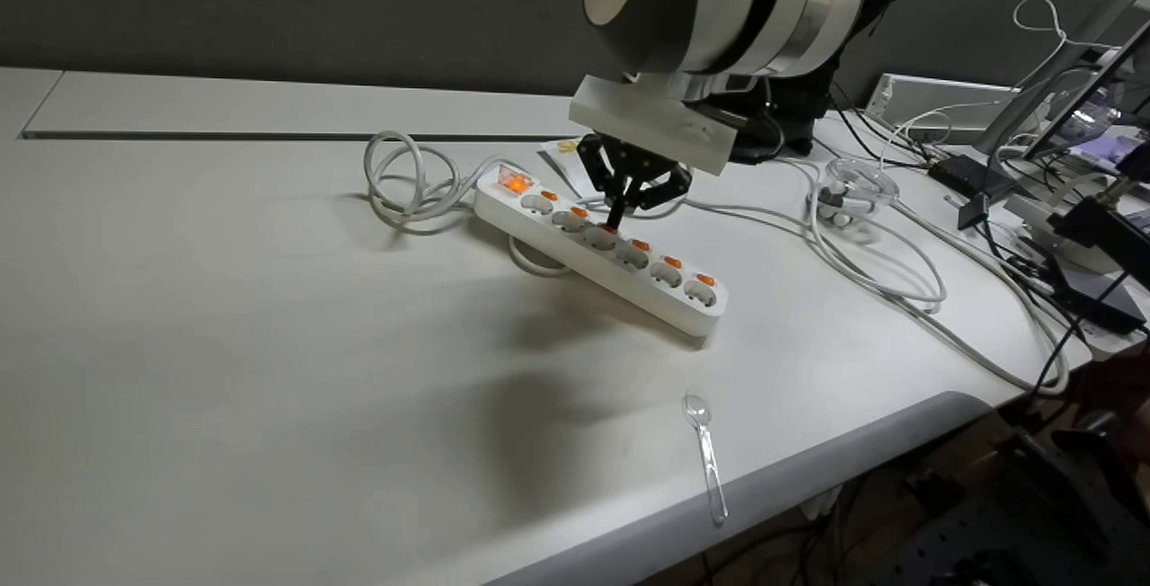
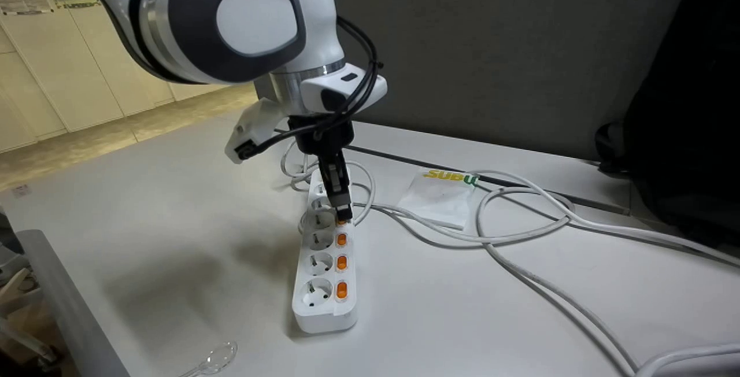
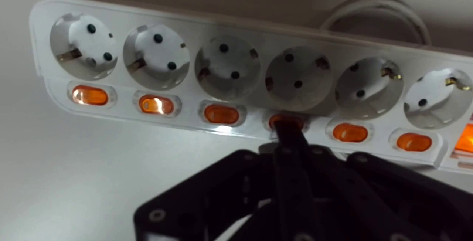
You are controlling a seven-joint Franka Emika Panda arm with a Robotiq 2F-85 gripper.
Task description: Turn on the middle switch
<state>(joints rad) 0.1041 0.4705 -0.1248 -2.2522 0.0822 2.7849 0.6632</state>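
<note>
A white power strip [image 1: 588, 264] with a row of round sockets and small orange switches lies on the table. It also shows in an exterior view [image 2: 325, 320] and in the wrist view [image 3: 181, 19]. My gripper [image 1: 614, 221] points down over the strip, fingers together, holding nothing. In the wrist view, the fingertips [image 3: 290, 127] are over an orange switch [image 3: 286, 116] near the middle of the row and partly hide it. They look in contact with it, but how far it is pressed cannot be told. In an exterior view the fingertips [image 2: 344, 214] meet the same switch.
A larger orange switch [image 1: 515, 182] glows at the strip's end. White cables [image 1: 418, 182] coil behind it. A paper packet [image 2: 439, 198] lies beside the cables. A clear plastic spoon [image 1: 705, 456] lies near the table's front edge. A grey partition [image 1: 296, 11] stands behind.
</note>
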